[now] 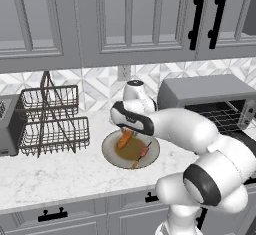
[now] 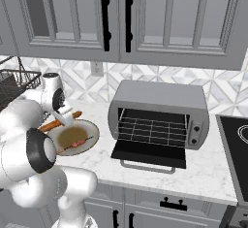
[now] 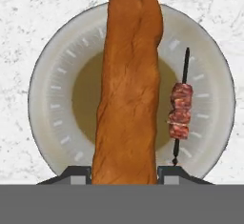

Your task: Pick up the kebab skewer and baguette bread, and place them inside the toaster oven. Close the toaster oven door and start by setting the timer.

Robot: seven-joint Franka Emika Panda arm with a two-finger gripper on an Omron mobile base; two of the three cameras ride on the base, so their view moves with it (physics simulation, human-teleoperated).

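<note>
Jaws (image 3: 124,174) clamp baguette (image 3: 127,89), prob. lifted off plate (image 3: 47,99); skewer (image 3: 180,113) beside.

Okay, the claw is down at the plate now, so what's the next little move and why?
Probably lift straight up. The claw has its fingers against both sides of the baguette bread, which still lies over the plate, and the toaster oven stands open.

Home kitchen: grey wall cabinets (image 2: 145,18), marble countertop (image 1: 60,174), tiled backsplash (image 2: 227,89), toaster oven (image 2: 160,115), dish rack (image 1: 50,119), stovetop (image 2: 235,144).
</note>
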